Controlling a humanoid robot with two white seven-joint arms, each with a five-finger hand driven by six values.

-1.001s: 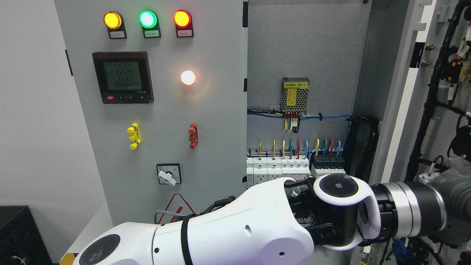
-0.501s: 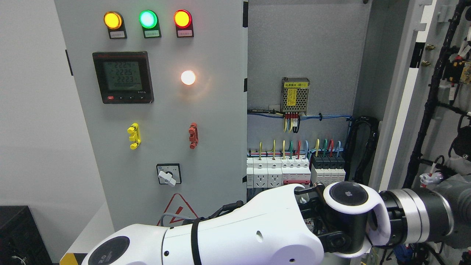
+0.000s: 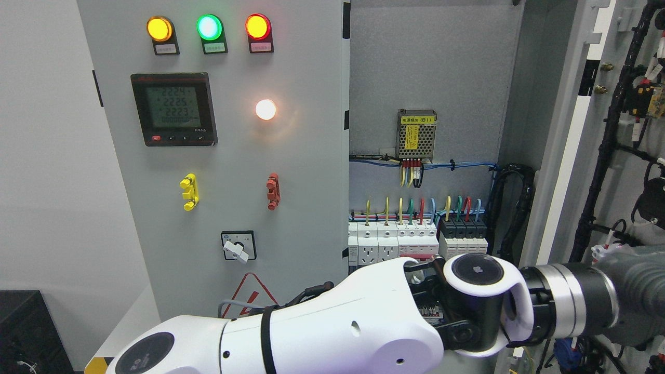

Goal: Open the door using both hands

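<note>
The grey cabinet's right door [image 3: 563,156] stands swung open to the right, its inner side with black cable harness [image 3: 608,135] facing me. The left door [image 3: 234,156] with lamps and meter stays shut. My left arm [image 3: 337,327] comes in from the lower left and reaches across the bottom, with its white elbow joint [image 3: 478,291] and metal wrist [image 3: 566,304] pointing right. The left hand [image 3: 641,288] is a grey mass at the right edge, against the open door's lower part. The right arm is out of view.
Inside the cabinet are a power supply [image 3: 416,134], coloured wires and a row of breakers [image 3: 415,239]. On the left door are three lamps [image 3: 208,27], a meter [image 3: 174,109], a rotary switch [image 3: 238,245]. A black box [image 3: 26,332] sits lower left.
The left arm dipped slightly down and right half a second ago, and has now drawn back a little up and left. The right door stays open.
</note>
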